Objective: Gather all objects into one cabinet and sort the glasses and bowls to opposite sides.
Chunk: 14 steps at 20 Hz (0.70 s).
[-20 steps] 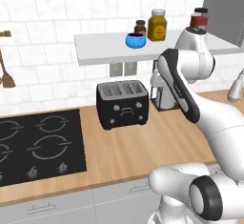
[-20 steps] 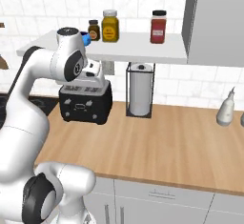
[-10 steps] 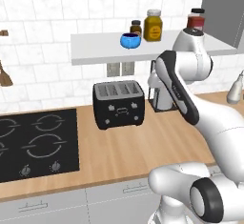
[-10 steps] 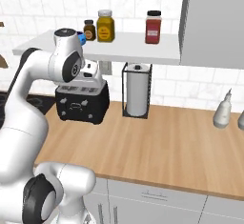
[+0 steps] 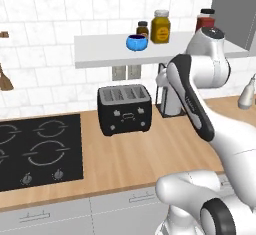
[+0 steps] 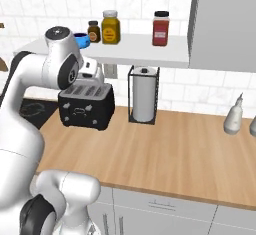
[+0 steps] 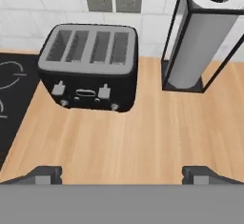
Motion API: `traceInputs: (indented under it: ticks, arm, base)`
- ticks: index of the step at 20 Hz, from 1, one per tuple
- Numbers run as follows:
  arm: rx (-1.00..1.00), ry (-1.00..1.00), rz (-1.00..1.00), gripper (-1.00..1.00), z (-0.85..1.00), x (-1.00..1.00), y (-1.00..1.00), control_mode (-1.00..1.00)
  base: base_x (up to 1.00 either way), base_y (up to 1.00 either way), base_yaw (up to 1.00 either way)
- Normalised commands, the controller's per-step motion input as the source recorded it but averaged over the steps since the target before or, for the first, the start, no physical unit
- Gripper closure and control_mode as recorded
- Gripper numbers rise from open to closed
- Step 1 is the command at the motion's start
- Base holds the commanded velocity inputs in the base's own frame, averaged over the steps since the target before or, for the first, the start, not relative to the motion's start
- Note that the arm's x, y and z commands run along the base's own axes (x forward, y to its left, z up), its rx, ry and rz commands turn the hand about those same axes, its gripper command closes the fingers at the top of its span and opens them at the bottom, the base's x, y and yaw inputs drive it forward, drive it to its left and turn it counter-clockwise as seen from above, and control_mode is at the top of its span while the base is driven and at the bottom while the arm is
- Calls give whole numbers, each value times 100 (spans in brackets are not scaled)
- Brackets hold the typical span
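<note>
Dark gripper [image 7: 122, 173] spread wide, empty, above wooden counter [image 7: 143, 137] before toaster [image 7: 88, 66]. From the base: blue bowl [image 5: 136, 42] up on shelf [image 5: 100, 56].

arm [image 5: 200, 69]: glossy white | joints: dark | links: rounded, bulbous

black toaster [image 7: 89, 66], paper towel holder [image 7: 199, 42], hob [image 5: 35, 151]

base driven rightward, whole scene shifted left
</note>
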Motion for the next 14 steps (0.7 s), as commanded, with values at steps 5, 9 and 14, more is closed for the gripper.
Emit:
traceInputs:
  ticks: [5, 9, 14]
  arm:
    - [0, -33, 0, -100, 53, 7, 50, -100]
    - [0, -12, 0, -100, 50, 49, 62, -100]
    - [0, -4, 0, -100, 54, 64, 65, -100]
  base:
    - [0, 0, 0]
    - [0, 0, 0]
    - [0, 0, 0]
